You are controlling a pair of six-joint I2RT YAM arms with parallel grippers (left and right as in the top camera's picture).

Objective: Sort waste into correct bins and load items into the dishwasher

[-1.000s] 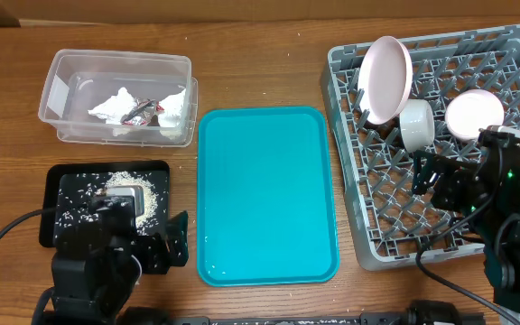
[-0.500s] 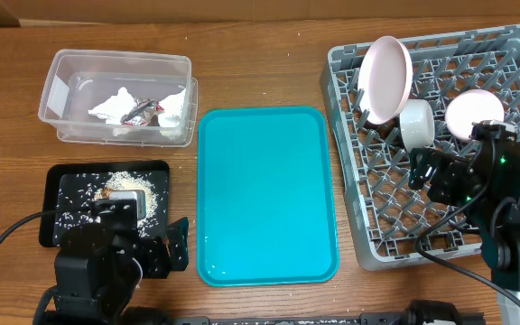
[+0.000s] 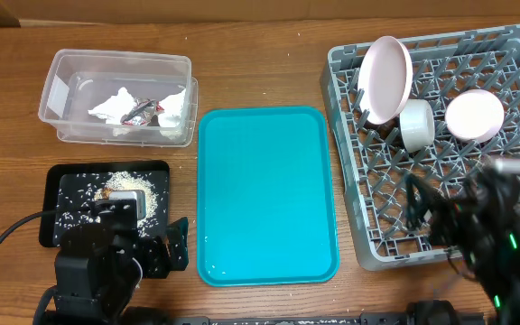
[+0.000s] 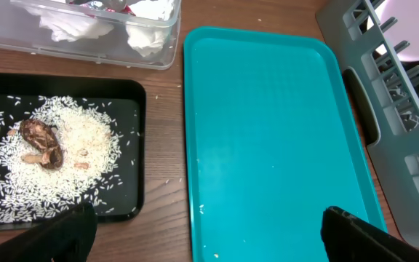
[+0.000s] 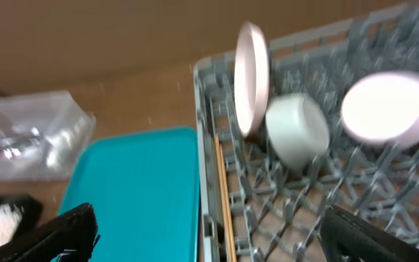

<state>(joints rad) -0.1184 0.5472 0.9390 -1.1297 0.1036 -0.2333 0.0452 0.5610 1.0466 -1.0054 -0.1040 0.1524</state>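
Both arms empty-handed: left gripper [image 4: 208, 218] fingers apart, right gripper [image 5: 206, 217] fingers apart.
Plate [image 5: 249, 76], bowl [image 5: 297, 131], chopsticks [image 5: 220, 185] sit in rack [image 5: 297, 207], ahead of right fingers.
Rice [image 4: 57, 160], scrap [image 4: 41, 138] on black tray [image 4: 126, 116], ahead-left of left fingers.
Wrapper [image 3: 140, 110] in tub [image 3: 61, 63].
Judged final step; next move likely plain withdrawal.

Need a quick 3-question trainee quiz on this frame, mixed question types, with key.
1. True or false: the large plate stands on edge in the dish rack.
2. The red-and-white wrapper lies in: A the turquoise tray, B the clear tub, C the dish rack.
3. Fill in: the brown food scrap lies on rice in the ____ tray.

Key: 1 true. 2 B. 3 black, meaning the black tray.
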